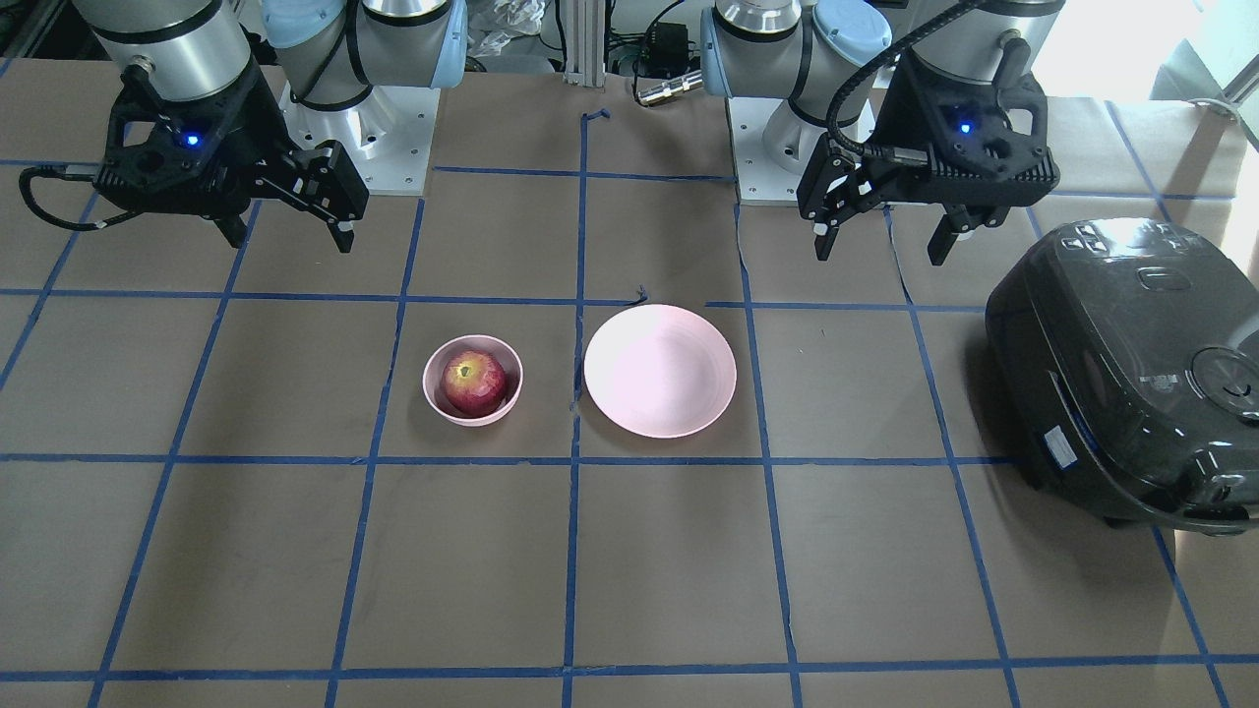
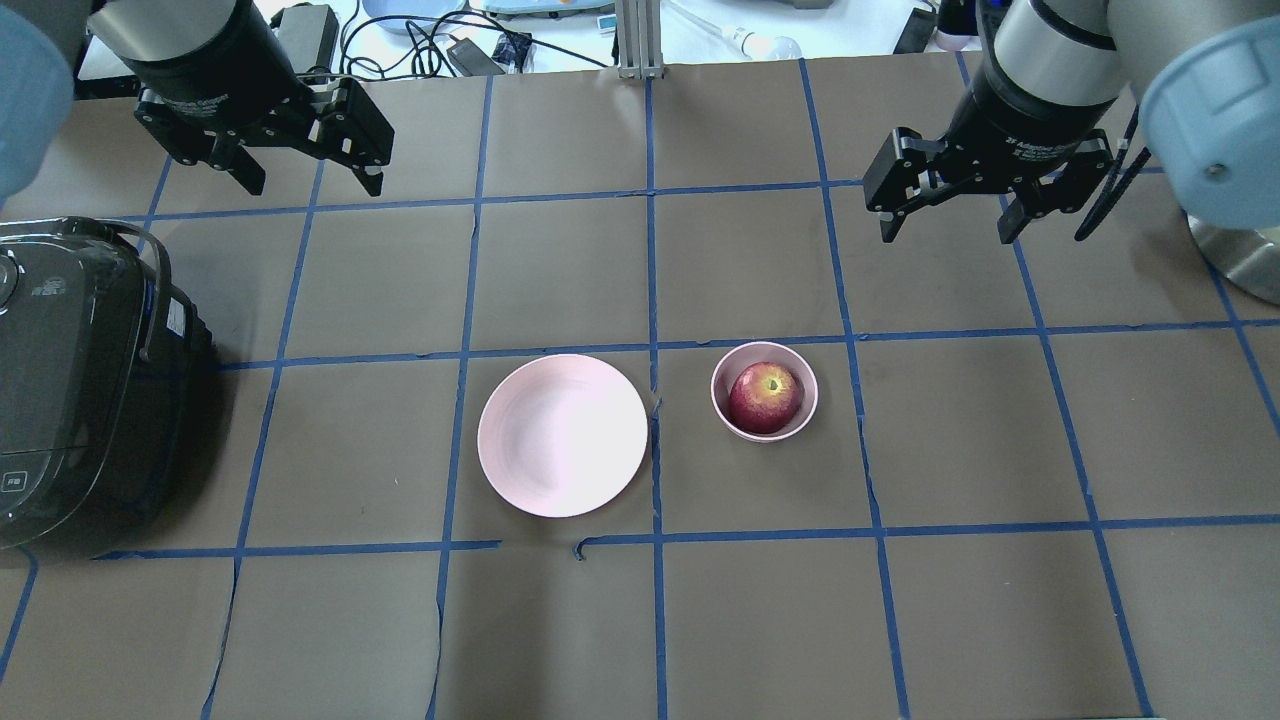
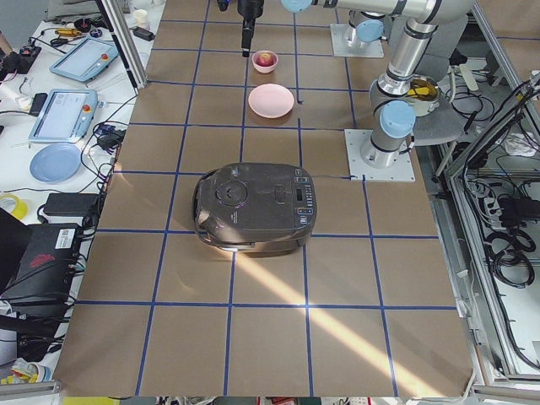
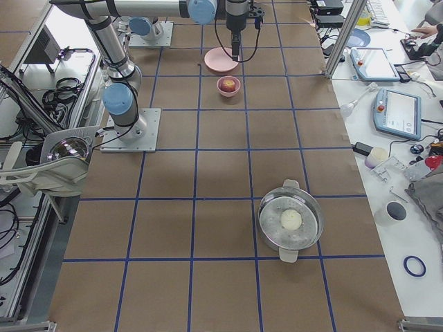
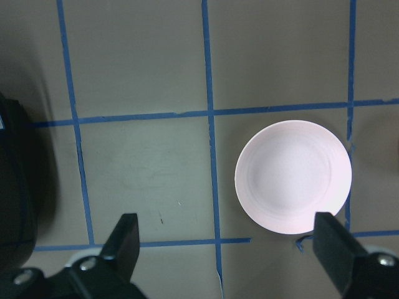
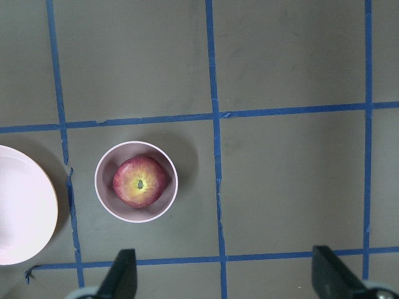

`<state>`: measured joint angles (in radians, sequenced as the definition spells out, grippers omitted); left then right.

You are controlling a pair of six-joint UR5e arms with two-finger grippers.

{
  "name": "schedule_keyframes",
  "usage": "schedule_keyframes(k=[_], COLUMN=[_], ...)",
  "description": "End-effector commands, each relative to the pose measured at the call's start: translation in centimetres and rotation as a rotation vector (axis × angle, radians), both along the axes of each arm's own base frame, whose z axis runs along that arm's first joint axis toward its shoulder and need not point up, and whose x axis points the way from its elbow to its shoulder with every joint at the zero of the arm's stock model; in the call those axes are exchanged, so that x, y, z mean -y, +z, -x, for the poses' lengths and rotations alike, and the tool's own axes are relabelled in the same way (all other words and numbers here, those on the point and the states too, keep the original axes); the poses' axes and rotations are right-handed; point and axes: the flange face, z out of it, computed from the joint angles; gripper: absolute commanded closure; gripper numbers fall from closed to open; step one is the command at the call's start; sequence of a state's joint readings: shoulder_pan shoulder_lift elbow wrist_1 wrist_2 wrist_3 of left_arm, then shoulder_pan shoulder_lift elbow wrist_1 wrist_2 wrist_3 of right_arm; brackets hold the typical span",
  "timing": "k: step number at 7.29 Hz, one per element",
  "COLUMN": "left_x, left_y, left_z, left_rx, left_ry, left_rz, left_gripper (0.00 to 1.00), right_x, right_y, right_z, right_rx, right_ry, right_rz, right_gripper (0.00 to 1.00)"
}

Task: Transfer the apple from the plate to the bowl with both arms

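Observation:
The red apple sits inside the small pink bowl, stem up; both also show in the right wrist view, apple and bowl. The wide pink plate lies bare just beside the bowl, and shows in the left wrist view. My left gripper is open and holds nothing, high above the table's far left. My right gripper is open and holds nothing, high above the far right. In the front view the apple is in the bowl, left of the plate.
A black rice cooker stands at the table's left side, seen also in the front view. A metal pot with a lid stands farther along the table on my right. Blue tape lines grid the brown table.

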<state>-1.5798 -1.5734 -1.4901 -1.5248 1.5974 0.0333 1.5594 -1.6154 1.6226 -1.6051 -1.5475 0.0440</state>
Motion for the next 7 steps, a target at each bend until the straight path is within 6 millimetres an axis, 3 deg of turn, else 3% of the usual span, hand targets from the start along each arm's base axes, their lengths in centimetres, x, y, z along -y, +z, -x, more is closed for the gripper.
schedule_keyframes(k=[1,7], left_x=[0.1,-0.3], left_y=[-0.4,-0.4], left_z=[0.0,0.5], left_rx=[-0.015,-0.064], left_ry=[0.034,0.042], left_rz=[-0.002,-0.002], left_gripper=[0.00,0.00], right_x=[-0.1,-0.9], right_y=[-0.5,0.3], right_z=[0.1,0.2], right_rx=[-0.009,-0.011], right_ry=[-0.003,-0.004], right_rz=[-0.016,-0.039], right_gripper=[0.00,0.00])
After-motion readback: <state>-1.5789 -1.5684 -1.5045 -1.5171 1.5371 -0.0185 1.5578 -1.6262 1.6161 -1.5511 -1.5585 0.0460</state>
